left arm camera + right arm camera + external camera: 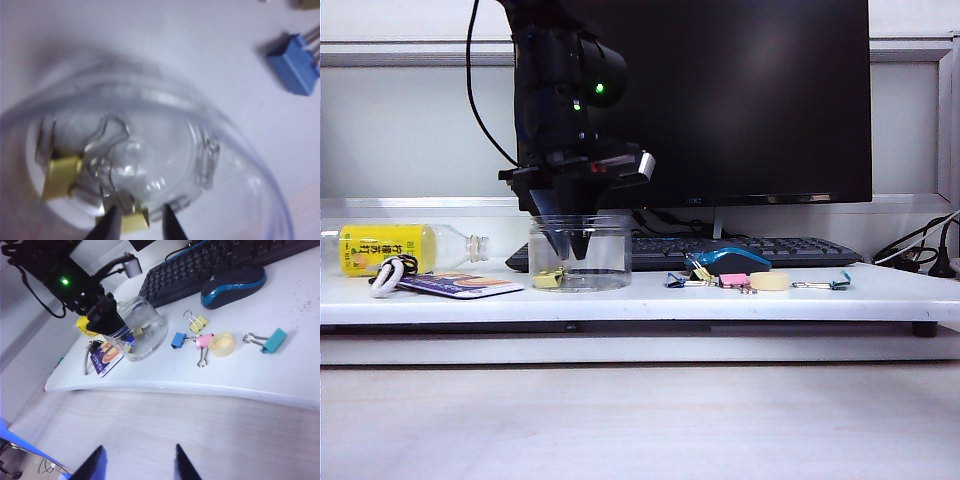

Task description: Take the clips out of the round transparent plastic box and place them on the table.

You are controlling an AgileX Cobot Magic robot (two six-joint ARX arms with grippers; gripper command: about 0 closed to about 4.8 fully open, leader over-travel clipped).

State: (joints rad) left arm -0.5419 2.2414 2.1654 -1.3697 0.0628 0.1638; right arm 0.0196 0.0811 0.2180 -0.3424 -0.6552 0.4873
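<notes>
Blur softens the clips [62, 172] inside the round transparent plastic box [260, 170], handles toward frame top. Left gripper [141, 225] hovers just above them, holding nothing; right gripper [137, 465] gapes empty, lower frame.

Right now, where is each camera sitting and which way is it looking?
Exterior view: low in front of the table, facing the monitor; shows the left arm, its left gripper inside the round box.
Left wrist view: looks into the box at two yellow clips; fingers hover above them.
Right wrist view: high, off the table; open right gripper.
All share the box.
</notes>
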